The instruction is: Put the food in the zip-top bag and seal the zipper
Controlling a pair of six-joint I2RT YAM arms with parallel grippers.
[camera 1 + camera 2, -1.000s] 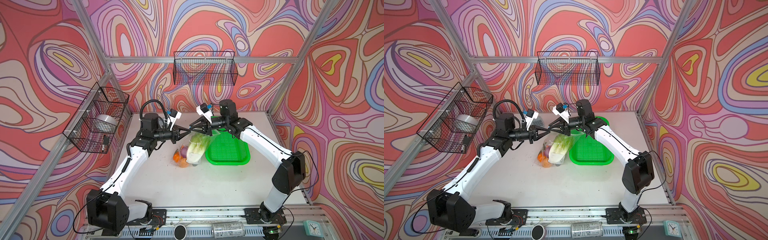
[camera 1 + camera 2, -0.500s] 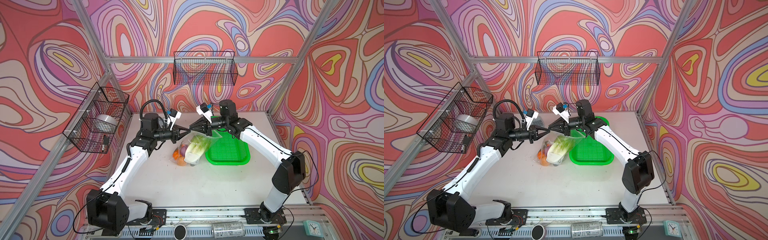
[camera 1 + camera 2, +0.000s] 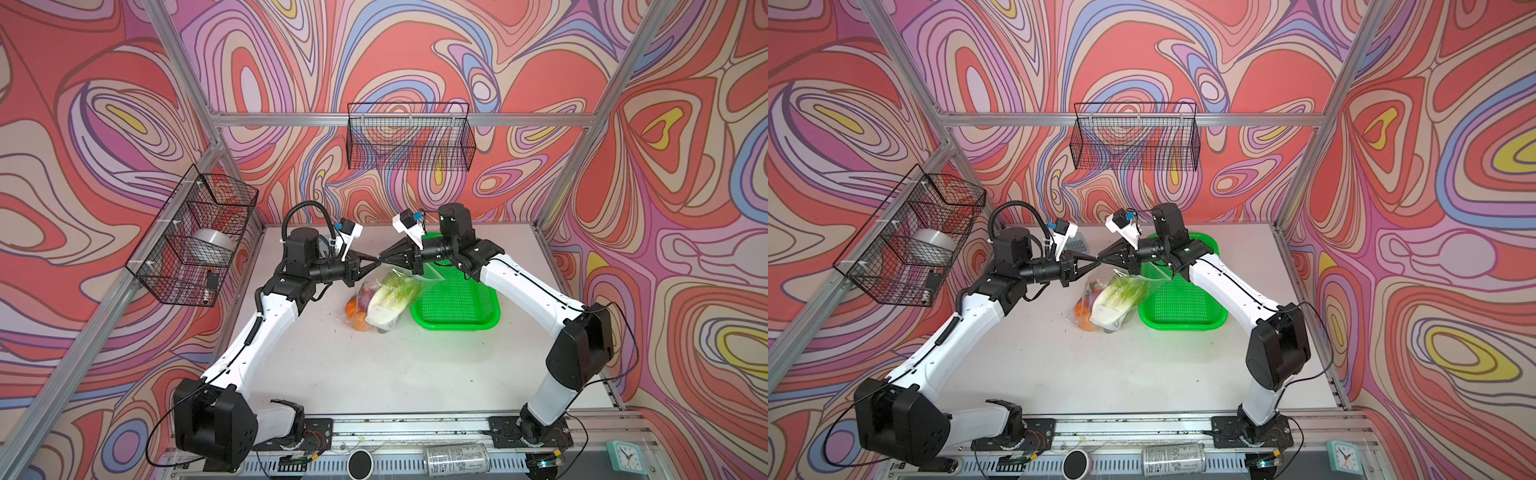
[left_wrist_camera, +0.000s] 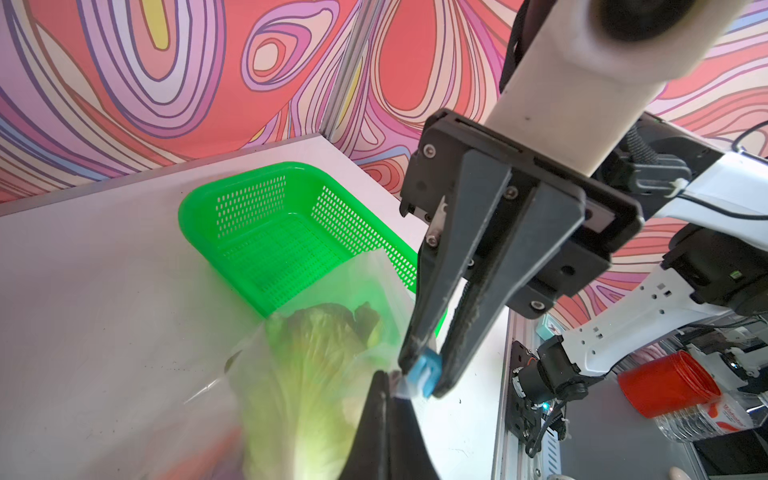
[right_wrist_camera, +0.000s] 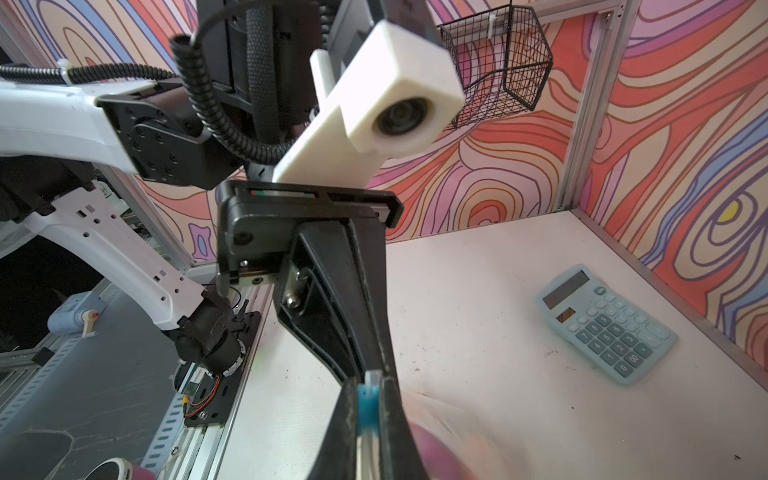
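Observation:
The clear zip-top bag (image 3: 384, 293) (image 3: 1106, 297) hangs by its upper edge, its bottom resting on the table. Through it show the food: pale-green cabbage (image 3: 392, 297) (image 4: 307, 374), an orange pumpkin (image 3: 358, 321) and a purple onion (image 3: 364, 300). My left gripper (image 3: 375, 261) (image 3: 1094, 261) (image 4: 385, 376) is shut on the bag's top corner at the end of the zipper. Tip to tip with it, my right gripper (image 3: 384, 259) (image 3: 1102, 259) (image 5: 368, 386) is shut on the light-blue slider (image 4: 424, 371) (image 5: 367, 405).
A green perforated basket (image 3: 457, 305) (image 3: 1183, 309) (image 4: 291, 232) stands just right of the bag. A blue calculator (image 5: 602, 324) (image 3: 1078, 242) lies near the back wall. Wire baskets (image 3: 409, 141) hang on the back and left walls.
My right jaws have drawn in a little on the slider. Both arms and the bag have hardly moved.

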